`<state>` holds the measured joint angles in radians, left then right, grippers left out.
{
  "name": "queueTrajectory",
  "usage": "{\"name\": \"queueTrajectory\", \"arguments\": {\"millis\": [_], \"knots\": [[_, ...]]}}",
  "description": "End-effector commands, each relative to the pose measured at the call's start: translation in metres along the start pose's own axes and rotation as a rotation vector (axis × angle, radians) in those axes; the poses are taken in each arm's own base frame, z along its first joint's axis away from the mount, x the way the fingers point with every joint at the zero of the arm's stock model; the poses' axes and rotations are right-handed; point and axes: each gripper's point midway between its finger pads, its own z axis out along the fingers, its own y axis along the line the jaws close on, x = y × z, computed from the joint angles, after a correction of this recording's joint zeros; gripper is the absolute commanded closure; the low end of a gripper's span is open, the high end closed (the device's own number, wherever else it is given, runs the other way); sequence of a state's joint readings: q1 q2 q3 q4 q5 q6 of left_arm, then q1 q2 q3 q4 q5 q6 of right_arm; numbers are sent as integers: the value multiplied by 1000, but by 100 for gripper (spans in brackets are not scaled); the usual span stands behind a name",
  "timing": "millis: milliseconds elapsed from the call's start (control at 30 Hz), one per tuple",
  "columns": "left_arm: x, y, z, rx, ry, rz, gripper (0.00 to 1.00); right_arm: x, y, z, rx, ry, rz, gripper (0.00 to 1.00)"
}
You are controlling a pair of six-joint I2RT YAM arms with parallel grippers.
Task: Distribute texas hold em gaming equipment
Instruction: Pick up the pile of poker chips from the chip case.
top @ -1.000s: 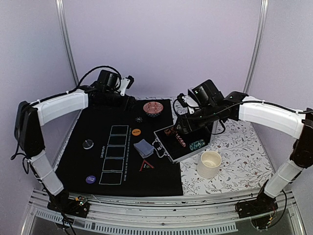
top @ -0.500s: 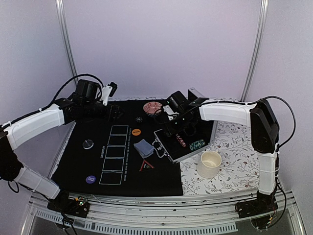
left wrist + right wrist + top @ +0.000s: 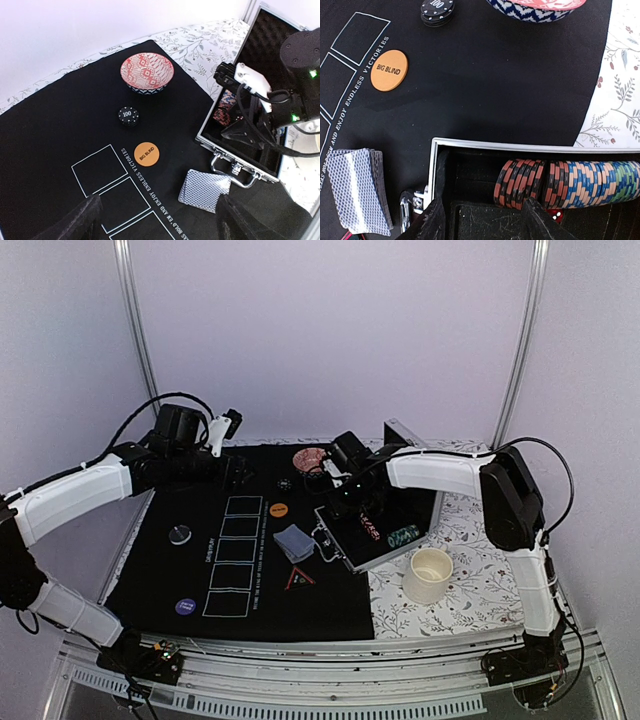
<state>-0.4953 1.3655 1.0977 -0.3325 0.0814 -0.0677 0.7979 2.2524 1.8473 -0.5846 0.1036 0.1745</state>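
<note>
Grey-blue-backed playing cards (image 3: 293, 542) lie stacked on the black mat (image 3: 160, 570), next to the open chip case (image 3: 388, 552). An orange "BIG BLIND" disc (image 3: 146, 153) and a black 100 chip (image 3: 128, 116) lie beyond the cards (image 3: 204, 189). A red triangle marker (image 3: 298, 578), a purple disc (image 3: 185, 606) and a dark disc (image 3: 180, 533) also rest on the mat. My right gripper (image 3: 485, 220) is open inside the case's left end, just short of a row of red striped chips (image 3: 519, 182). My left gripper (image 3: 160, 222) hangs open over the mat, holding nothing.
A red patterned bowl (image 3: 312, 459) stands at the mat's far edge. A white cup (image 3: 429, 573) sits on the floral cloth right of the case. More blue, red and green chips (image 3: 592, 182) and a red die (image 3: 555, 215) lie in the case.
My right arm has swung left and down into the case's left end, its jaws narrowing. My left arm drew back to the left and its jaws widened, then held still.
</note>
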Motion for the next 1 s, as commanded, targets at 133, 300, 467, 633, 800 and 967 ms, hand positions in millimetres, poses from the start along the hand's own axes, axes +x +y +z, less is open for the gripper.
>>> {"name": "queueTrajectory", "arguments": {"millis": [133,300,467,633,800,967], "knots": [[0,-3,1,28,-9,19,20,2,-12,14,78,26,-13,46],[-1,-7,1,49,-12,23,20,6,-18,20,112,39,-16,45],[-2,-8,1,53,-11,25,20,13,-23,33,143,65,-31,46],[0,-8,1,55,-8,26,20,20,-30,43,176,83,-46,50],[0,-7,2,49,-8,28,20,21,-40,50,215,97,-56,66],[1,-7,3,52,-2,27,20,15,-37,43,205,87,-48,96]]}}
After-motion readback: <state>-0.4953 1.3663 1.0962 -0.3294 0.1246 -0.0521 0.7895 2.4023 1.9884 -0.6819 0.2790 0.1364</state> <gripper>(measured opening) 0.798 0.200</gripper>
